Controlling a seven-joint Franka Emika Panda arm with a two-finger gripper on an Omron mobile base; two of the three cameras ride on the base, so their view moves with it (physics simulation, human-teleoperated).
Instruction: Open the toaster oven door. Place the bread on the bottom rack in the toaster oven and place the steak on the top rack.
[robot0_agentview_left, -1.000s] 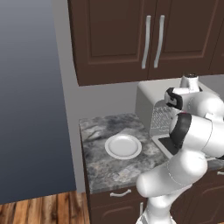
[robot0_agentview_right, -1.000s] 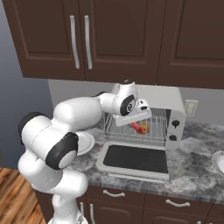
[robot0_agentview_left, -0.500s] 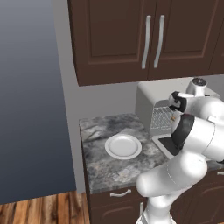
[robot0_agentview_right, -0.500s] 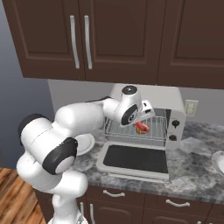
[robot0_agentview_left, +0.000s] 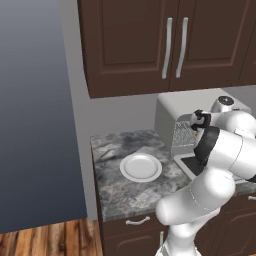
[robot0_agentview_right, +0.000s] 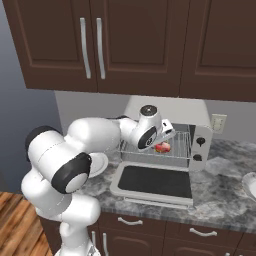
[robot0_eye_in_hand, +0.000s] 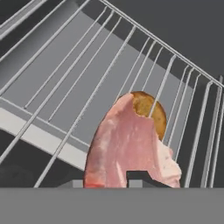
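The light grey toaster oven (robot0_agentview_right: 167, 107) stands on the counter with its door (robot0_agentview_right: 155, 181) dropped flat in front. My gripper (robot0_agentview_right: 165, 141) reaches into the oven's mouth; from the left base it shows at the oven front (robot0_agentview_left: 199, 121). It is shut on the pinkish-red steak (robot0_eye_in_hand: 127, 148), which hangs just over the wires of the top rack (robot0_eye_in_hand: 78, 87). The steak (robot0_agentview_right: 162, 147) sits near the middle of the opening. The round brown bread (robot0_eye_in_hand: 151, 111) peeks out behind the steak, seen through the wires on the level below. My fingertips show on either side of the meat.
A white plate (robot0_agentview_left: 141, 166) lies on the marble counter left of the oven. The open door juts toward the counter's front edge. Dark cabinets (robot0_agentview_right: 100, 45) hang low above the oven. Another white dish (robot0_agentview_right: 250, 185) shows at the far right edge.
My hand has pushed forward from in front of the opening into the oven, carrying the steak over the top rack. Oven, door and plate have not moved.
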